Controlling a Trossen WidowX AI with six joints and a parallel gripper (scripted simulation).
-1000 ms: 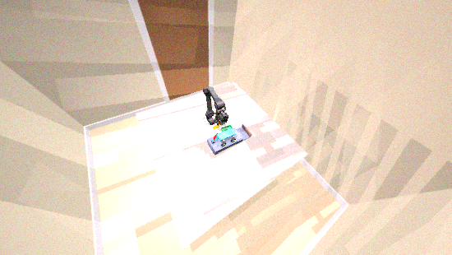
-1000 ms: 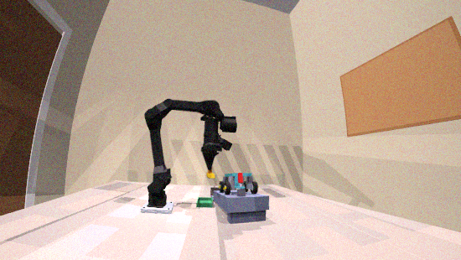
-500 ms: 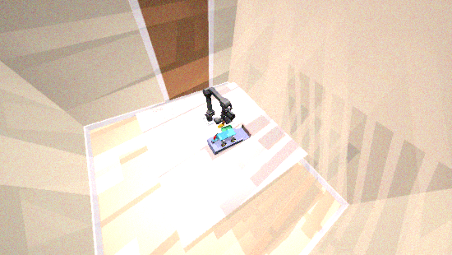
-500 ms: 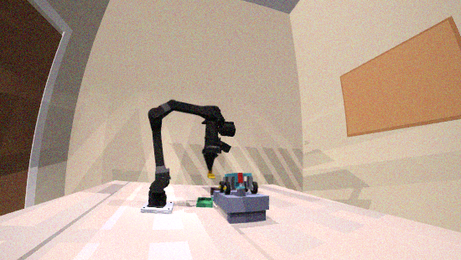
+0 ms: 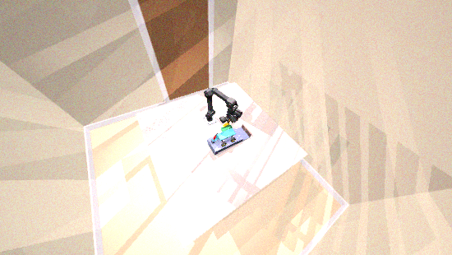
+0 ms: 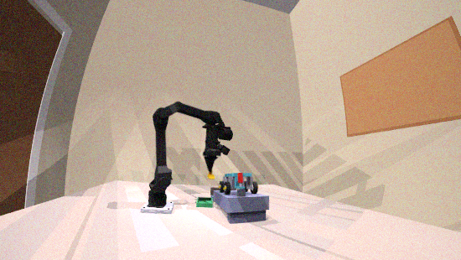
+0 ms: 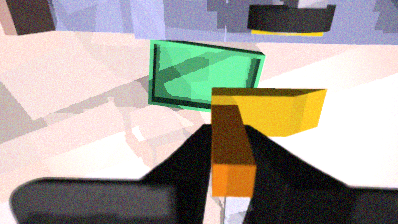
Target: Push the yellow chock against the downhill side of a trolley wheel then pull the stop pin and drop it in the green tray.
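My gripper (image 5: 228,121) (image 6: 210,172) (image 7: 225,132) is shut on the orange handle of the yellow chock (image 6: 211,177) (image 7: 282,114). It holds the chock in the air, beside the ramp (image 5: 242,134) (image 6: 248,203) (image 7: 100,20) on the arm's side. The teal trolley (image 5: 225,135) (image 6: 249,175) stands on the ramp; one of its black wheels (image 7: 291,19) shows at the top of the wrist view. The red-headed stop pin (image 5: 215,137) (image 6: 240,178) stands at the trolley's end nearer the exterior camera. The green tray (image 6: 204,205) (image 7: 151,75) lies beside the ramp, below the chock's level. The chock's black base is not discernible.
A dark brown end block (image 5: 246,131) (image 7: 31,16) stands at the ramp's end away from the pin. The arm's white base plate (image 6: 157,209) is on the table, to the left of the tray in the exterior view.
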